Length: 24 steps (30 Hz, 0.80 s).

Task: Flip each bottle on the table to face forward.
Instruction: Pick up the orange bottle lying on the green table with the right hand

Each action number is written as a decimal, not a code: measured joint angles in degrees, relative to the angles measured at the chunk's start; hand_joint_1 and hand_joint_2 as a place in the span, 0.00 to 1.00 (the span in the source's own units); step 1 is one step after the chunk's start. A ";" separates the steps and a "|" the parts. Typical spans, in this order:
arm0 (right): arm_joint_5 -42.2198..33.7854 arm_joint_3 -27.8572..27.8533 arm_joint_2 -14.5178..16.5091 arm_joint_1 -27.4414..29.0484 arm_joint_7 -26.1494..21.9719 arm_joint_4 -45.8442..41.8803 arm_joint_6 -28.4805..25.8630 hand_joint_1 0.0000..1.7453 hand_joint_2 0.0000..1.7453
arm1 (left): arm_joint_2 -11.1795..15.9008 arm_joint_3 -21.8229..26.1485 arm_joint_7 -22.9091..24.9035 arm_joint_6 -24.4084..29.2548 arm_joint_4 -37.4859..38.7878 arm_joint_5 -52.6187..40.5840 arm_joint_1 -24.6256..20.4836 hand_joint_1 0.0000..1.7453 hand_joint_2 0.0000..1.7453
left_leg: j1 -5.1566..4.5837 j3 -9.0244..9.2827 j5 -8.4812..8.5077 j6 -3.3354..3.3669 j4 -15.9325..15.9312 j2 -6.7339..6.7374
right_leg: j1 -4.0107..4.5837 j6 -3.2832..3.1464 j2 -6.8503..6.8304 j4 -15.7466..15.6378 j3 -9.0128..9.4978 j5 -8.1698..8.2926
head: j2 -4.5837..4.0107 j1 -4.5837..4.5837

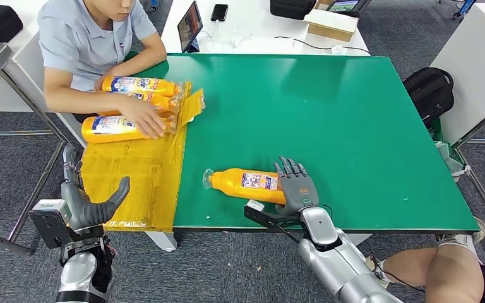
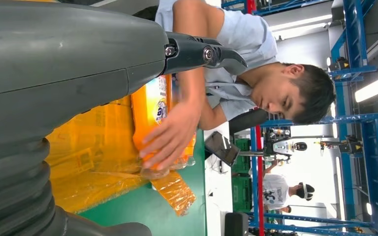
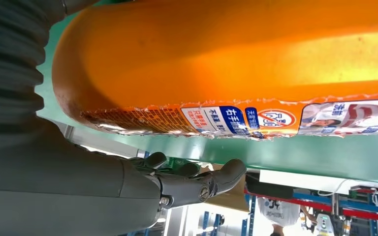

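- My right hand (image 1: 297,187) lies on the orange bottle (image 1: 245,183) at six o'clock; grip unclear, flip unfinished.
- Left hand (image 1: 91,208) open, empty.
- Person's bottles (image 1: 132,104) at ten o'clock already lie front label up.

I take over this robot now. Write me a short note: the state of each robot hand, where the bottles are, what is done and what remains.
Right robot hand: fingers spread, resting on the base end of the orange bottle that lies on its side near the front of the green table, cap to the robot's left. No firm grip visible.
Left robot hand: open, holding nothing, at the table's front left corner by the yellow sheet.
Three more bottles lie at the far left under a person's hand.
Done: cannot tell. Left: flip the near bottle.
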 joint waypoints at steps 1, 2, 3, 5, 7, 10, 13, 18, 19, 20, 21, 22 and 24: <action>0.00 0.00 0.00 -0.06 0.00 0.10 0.00 0.00 1.00 | 0.00 0.00 0.00 0.00 0.00 0.00 0.00 0.00 1.00 | 0.00 0.00 0.00 0.00 0.00 0.00 | 0.00 0.00 0.00 0.00 0.00 0.00 | 0.00 0.00; 0.00 0.00 0.00 -0.12 0.00 0.19 0.00 0.00 1.00 | 0.00 0.00 0.00 0.00 0.00 0.00 0.00 0.00 1.00 | 0.00 0.00 0.00 0.00 0.00 0.00 | 0.00 0.00 0.00 0.00 0.00 0.00 | 0.00 0.00; 0.00 0.00 0.00 -0.16 0.00 0.27 0.00 0.00 1.00 | 0.00 0.00 0.00 0.00 0.00 0.00 0.00 0.00 1.00 | 0.00 0.00 0.00 0.00 0.00 0.00 | 0.00 0.00 0.00 0.00 0.00 0.00 | 0.00 0.00; -0.02 0.01 0.01 -0.27 0.01 0.42 0.21 0.13 1.00 | 0.00 0.01 0.01 -0.01 0.00 0.01 0.00 0.00 1.00 | 0.00 0.00 0.00 0.00 0.00 0.00 | 0.00 0.00 0.00 0.00 0.00 0.00 | 0.00 0.00; -0.29 0.02 0.05 -0.65 -0.02 0.75 1.23 0.61 1.00 | 0.01 0.04 0.06 -0.05 0.00 0.04 0.00 0.00 1.00 | 0.00 0.01 0.00 0.00 0.00 0.02 | 0.00 0.00 0.00 0.00 0.00 0.00 | 0.00 0.00; -2.15 0.02 0.18 -2.00 -1.05 2.36 4.20 1.00 1.00 | 0.03 0.09 0.25 -0.49 0.02 0.30 -0.06 0.00 1.00 | 0.00 0.02 0.00 0.00 0.00 0.04 | 0.00 0.00 0.01 0.00 0.00 0.01 | 0.00 0.00; -4.42 0.03 0.34 -3.86 -2.87 5.33 6.41 1.00 1.00 | 0.08 0.12 0.34 -0.82 0.20 0.72 -0.37 0.00 1.00 | 0.00 0.05 0.01 0.00 0.00 0.04 | 0.00 0.00 0.01 -0.01 0.01 0.02 | 0.00 0.00; -5.82 0.07 0.78 -7.24 -3.78 10.49 7.96 1.00 1.00 | 0.17 0.18 0.22 -0.96 0.73 1.04 -1.02 0.00 1.00 | 0.00 0.18 0.02 0.01 0.00 0.10 | 0.00 -0.01 0.02 -0.01 0.10 0.03 | 0.00 0.00; -5.89 0.07 0.86 -7.71 -3.86 11.21 8.04 1.00 1.00 | 0.20 0.19 0.17 -0.96 0.79 1.05 -1.14 0.00 1.00 | 0.00 0.20 0.02 0.01 0.00 0.09 | 0.00 -0.01 0.02 -0.01 0.12 0.03 | 0.00 0.00; -5.95 0.07 0.93 -8.10 -3.94 11.80 8.05 1.00 1.00 | 0.21 0.21 0.13 -0.96 0.86 1.05 -1.24 0.00 1.00 | 0.00 0.22 0.02 0.01 0.00 0.09 | 0.00 -0.01 0.01 -0.01 0.14 0.03 | 0.00 0.00; -5.99 0.07 1.00 -8.45 -3.99 12.33 8.09 1.00 1.00 | 0.24 0.24 0.09 -0.96 0.95 1.05 -1.31 0.00 1.00 | 0.00 0.23 0.02 0.01 0.00 0.08 | 0.00 -0.01 0.01 -0.01 0.16 0.03 | 0.00 0.00; -6.02 0.07 1.07 -8.75 -3.97 12.81 8.21 1.00 1.00 | 0.26 0.26 0.06 -0.96 1.03 1.10 -1.35 0.00 1.00 | 0.00 0.24 0.03 0.01 0.00 0.08 | 0.00 -0.01 0.01 -0.01 0.18 0.03 | 0.00 0.00; -5.73 0.21 1.20 -9.43 -3.27 13.80 8.99 1.00 1.00 | 0.30 0.33 0.01 -0.98 1.14 1.30 -1.37 0.00 1.00 | 0.00 0.28 0.03 0.02 0.00 0.08 | 0.00 -0.01 0.01 -0.01 0.21 0.03 | 0.00 0.00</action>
